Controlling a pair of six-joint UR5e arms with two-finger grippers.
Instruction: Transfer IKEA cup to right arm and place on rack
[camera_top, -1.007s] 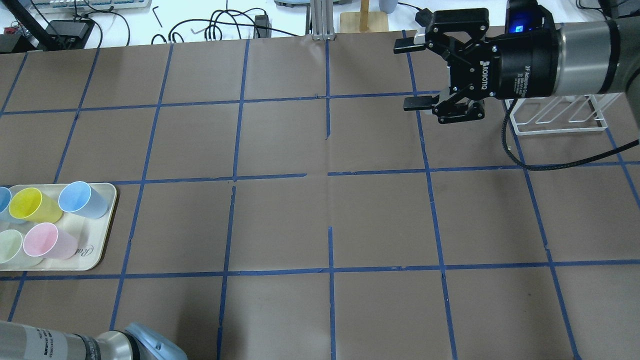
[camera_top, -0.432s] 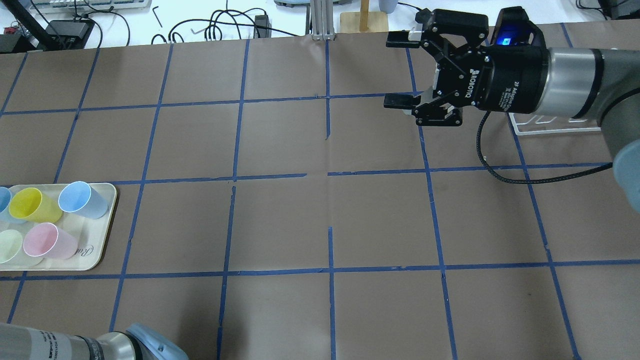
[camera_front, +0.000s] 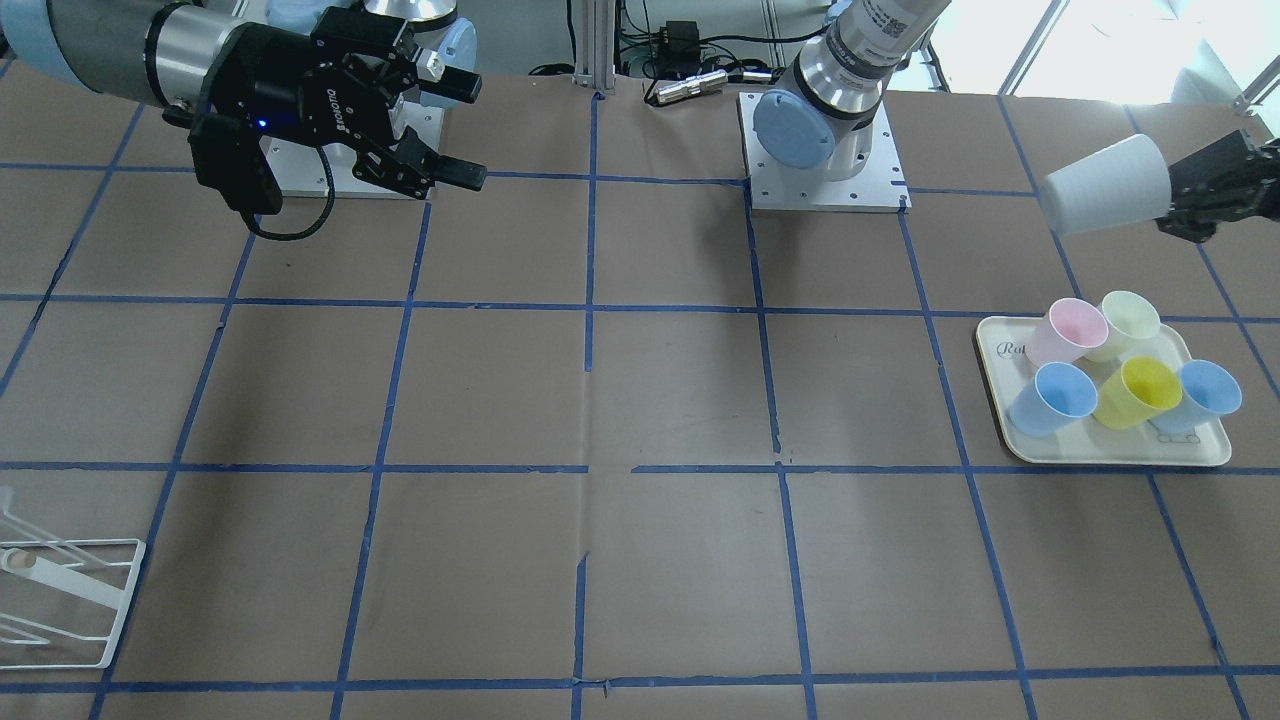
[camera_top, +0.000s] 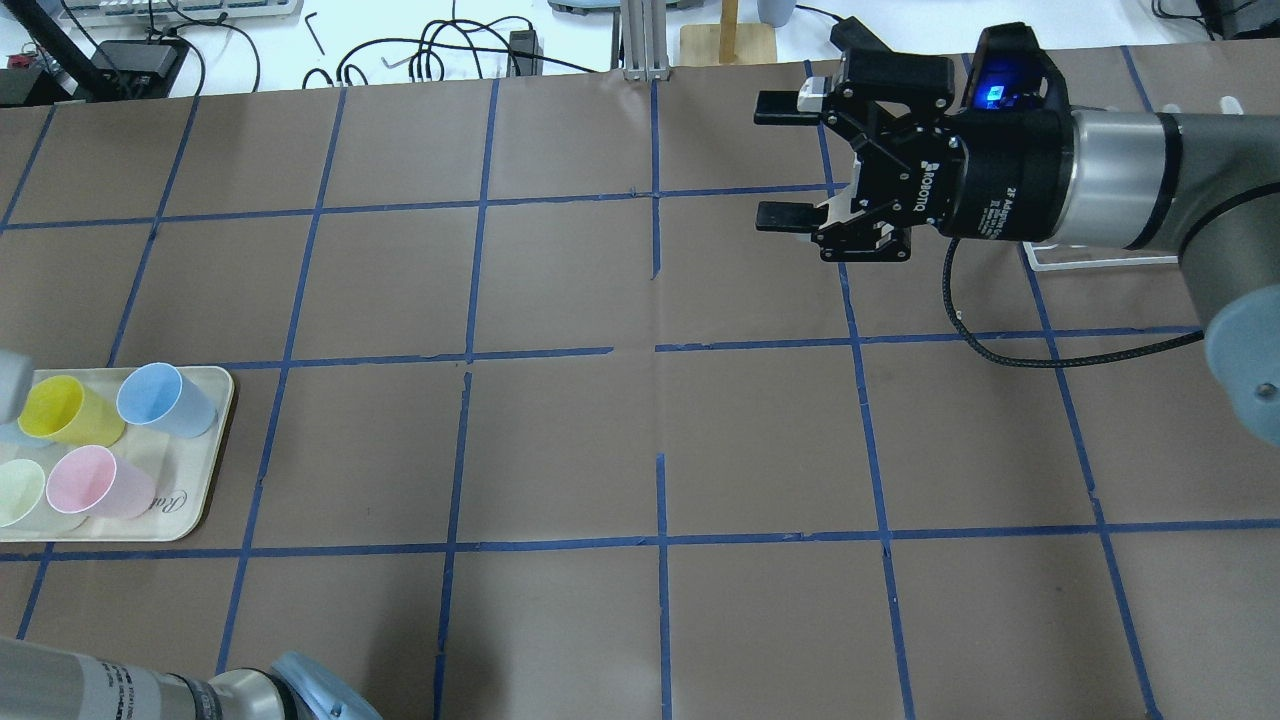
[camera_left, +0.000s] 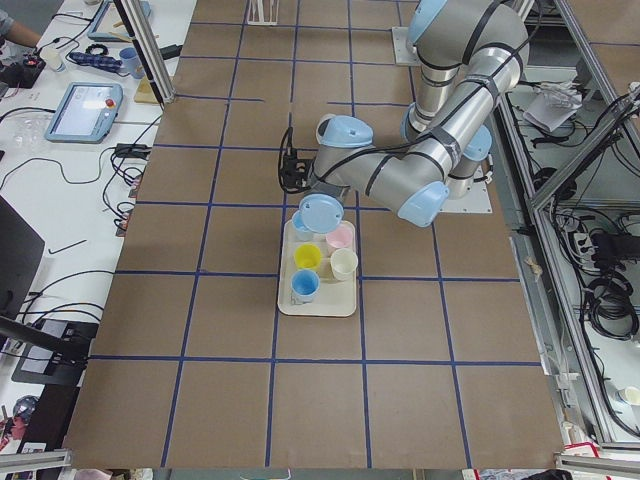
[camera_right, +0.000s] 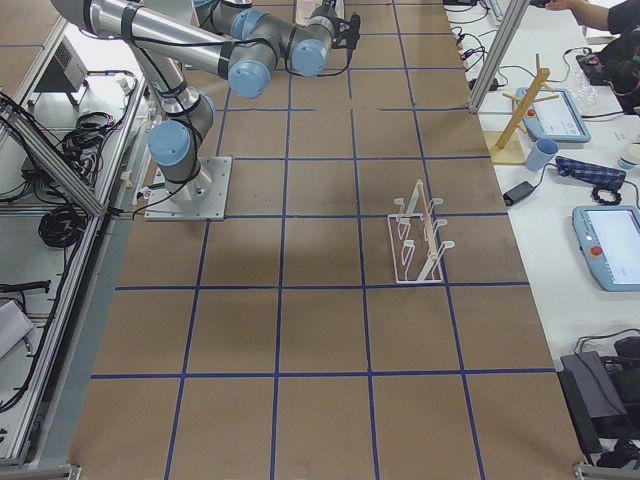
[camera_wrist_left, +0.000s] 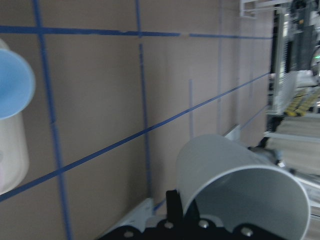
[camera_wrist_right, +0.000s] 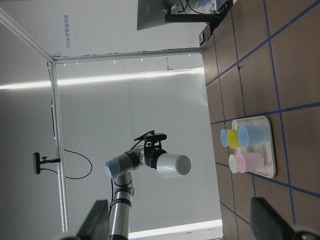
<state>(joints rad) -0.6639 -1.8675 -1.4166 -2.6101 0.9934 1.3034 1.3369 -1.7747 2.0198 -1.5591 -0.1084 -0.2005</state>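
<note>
The IKEA cup (camera_front: 1100, 188) is up off the table, lying on its side in the air, clamped at its rim by the left gripper (camera_front: 1185, 190). The left wrist view looks straight into the cup's open mouth, so its closed base points away from that arm. It hangs high above the cream tray (camera_front: 1120, 458), where the coloured cups (camera_front: 1098, 362) are bunched together. The right gripper (camera_front: 462, 130) is well apart from it, far across the brown papered table (camera_front: 600, 400). Its two fingers are spread wide with nothing between them, and they face along the table toward the cup — the right wrist view catches the cup's base head-on in the distance. The rack (camera_right: 418, 240) stands on the table on the right arm's side, and nothing hangs on it.
</note>
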